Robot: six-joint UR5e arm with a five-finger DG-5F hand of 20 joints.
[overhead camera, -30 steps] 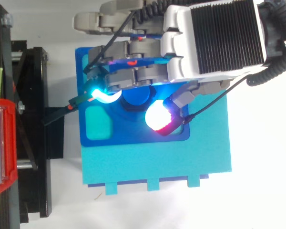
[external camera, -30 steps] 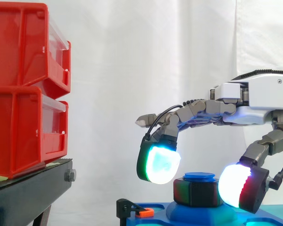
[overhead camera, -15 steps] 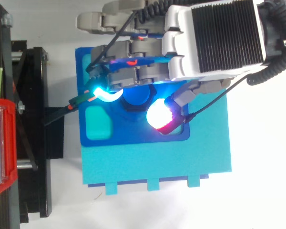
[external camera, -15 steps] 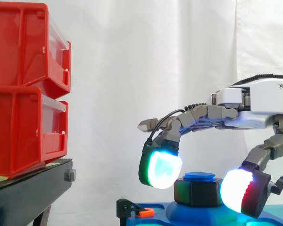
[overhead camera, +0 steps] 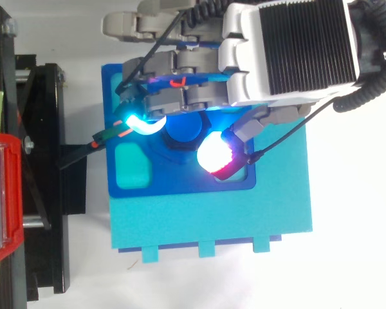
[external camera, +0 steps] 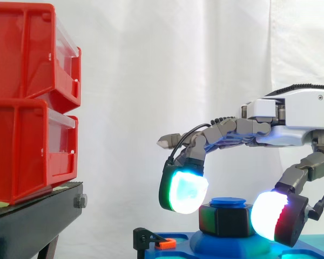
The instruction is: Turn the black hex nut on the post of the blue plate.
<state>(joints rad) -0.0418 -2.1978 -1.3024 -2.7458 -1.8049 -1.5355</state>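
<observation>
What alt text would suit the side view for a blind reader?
A robot hand reaches in from the right, its glowing fingers curled around a black hex nut on the post of a blue plate. At left, two red bins are stacked on a black stand, before a white curtain.

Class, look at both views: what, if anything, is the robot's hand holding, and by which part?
The hand pinches the black hex nut by its opposite side faces, between its fingers.

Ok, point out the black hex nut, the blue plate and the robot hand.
black hex nut (external camera: 227, 221), side view, on its front face.
blue plate (overhead camera: 180, 183), top view, on a bare strip of its surface.
robot hand (external camera: 297, 116), side view, on its white body.
</observation>
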